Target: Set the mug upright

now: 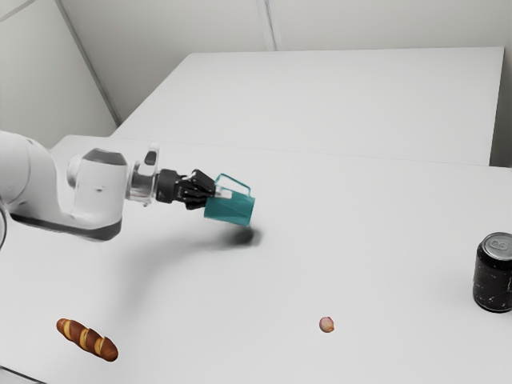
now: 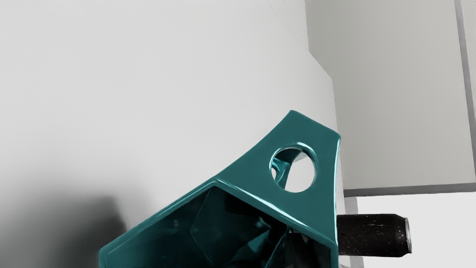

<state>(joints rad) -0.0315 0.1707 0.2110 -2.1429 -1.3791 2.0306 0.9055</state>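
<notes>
The teal mug (image 1: 230, 207) is held off the table on its side, slightly tilted, with its base toward the exterior view's right and its handle on top. My gripper (image 1: 217, 194) is shut on the mug at its mouth end, and a shadow lies on the table below. In the wrist view the mug (image 2: 277, 206) shows its angular open mouth facing the camera, with the handle and its round hole beside the rim. Much of the inside is dark.
A black can (image 1: 494, 276) stands at the exterior view's right edge. A small round pinkish item (image 1: 326, 325) and a bread loaf (image 1: 86, 339) lie on the near part of the white table (image 1: 360, 216). Walls rise behind.
</notes>
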